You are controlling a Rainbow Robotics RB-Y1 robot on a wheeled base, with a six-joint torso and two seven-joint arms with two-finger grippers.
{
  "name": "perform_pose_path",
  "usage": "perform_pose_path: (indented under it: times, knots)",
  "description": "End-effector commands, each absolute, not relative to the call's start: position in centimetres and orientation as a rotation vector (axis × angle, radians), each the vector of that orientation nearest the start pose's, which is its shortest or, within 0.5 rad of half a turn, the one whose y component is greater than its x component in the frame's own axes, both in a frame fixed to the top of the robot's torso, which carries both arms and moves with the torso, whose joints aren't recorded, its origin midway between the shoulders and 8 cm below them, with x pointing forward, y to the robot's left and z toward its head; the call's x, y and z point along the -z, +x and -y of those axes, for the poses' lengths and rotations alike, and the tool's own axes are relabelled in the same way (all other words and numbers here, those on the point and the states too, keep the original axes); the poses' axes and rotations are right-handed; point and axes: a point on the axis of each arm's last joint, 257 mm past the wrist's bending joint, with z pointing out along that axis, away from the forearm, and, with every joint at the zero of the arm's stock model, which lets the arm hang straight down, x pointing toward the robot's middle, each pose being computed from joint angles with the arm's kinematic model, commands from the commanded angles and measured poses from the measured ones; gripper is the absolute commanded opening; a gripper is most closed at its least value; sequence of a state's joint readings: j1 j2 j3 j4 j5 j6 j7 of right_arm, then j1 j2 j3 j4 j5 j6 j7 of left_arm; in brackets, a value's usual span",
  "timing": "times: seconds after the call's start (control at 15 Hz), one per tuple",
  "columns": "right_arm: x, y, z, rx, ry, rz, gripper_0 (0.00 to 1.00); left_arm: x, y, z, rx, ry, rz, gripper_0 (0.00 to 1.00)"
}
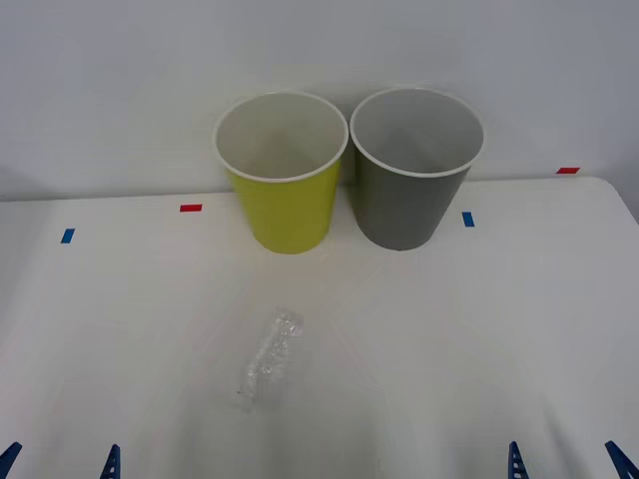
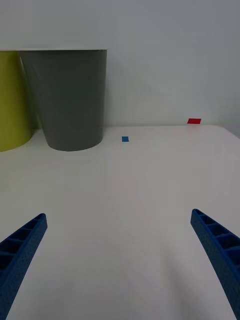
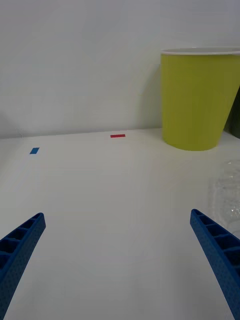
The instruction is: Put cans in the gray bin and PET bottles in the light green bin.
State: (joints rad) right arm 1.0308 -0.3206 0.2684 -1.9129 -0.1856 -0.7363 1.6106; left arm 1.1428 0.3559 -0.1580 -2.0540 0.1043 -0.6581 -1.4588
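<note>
A crushed clear PET bottle point(image 1: 271, 357) lies on the white table, in front of the light green bin point(image 1: 283, 175). The gray bin point(image 1: 414, 170) stands just right of the green one, both upright at the back against the wall. My left gripper point(image 1: 60, 464) is open at the table's near left edge, left of the bottle, whose crinkled side point(image 3: 227, 192) shows beside one finger. My right gripper point(image 1: 564, 462) is open at the near right edge, with the gray bin point(image 2: 67, 97) ahead of it. No can is in view.
Small red tape marks point(image 1: 190, 208) point(image 1: 567, 171) and blue tape marks point(image 1: 67, 237) point(image 1: 467, 219) lie on the table near the back wall. The table's right edge point(image 1: 624, 215) runs close to the right arm's side.
</note>
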Motion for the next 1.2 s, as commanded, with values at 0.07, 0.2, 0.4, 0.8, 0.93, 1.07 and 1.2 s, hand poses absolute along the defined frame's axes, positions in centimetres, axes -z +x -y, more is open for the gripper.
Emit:
perform_pose_path:
  times: [0.07, 0.2, 0.4, 0.8, 0.93, 1.07, 1.2]
  knots:
    - [26.45, 21.09, 26.40, 0.008, 0.005, -1.541, 1.00, 23.88, 20.06, -28.94, -0.006, 0.015, -1.582, 1.00]
    - [26.45, 21.09, 26.40, 0.008, 0.005, -1.541, 1.00, 23.88, 20.06, -28.94, -0.006, 0.015, -1.582, 1.00]
    - [26.45, 21.09, 26.40, 0.008, 0.005, -1.541, 1.00, 23.88, 20.06, -28.94, -0.006, 0.015, -1.582, 1.00]
    - [26.45, 21.09, 26.40, 0.008, 0.005, -1.541, 1.00, 23.88, 20.06, -28.94, -0.006, 0.015, -1.582, 1.00]
    - [26.45, 21.09, 26.40, 0.008, 0.005, -1.541, 1.00, 23.88, 20.06, -28.94, -0.006, 0.015, -1.582, 1.00]
    - [26.45, 21.09, 26.40, 0.008, 0.005, -1.541, 1.00, 23.88, 20.06, -28.94, -0.006, 0.015, -1.582, 1.00]
    - [26.45, 21.09, 26.40, 0.008, 0.005, -1.541, 1.00, 23.88, 20.06, -28.94, -0.006, 0.015, -1.582, 1.00]
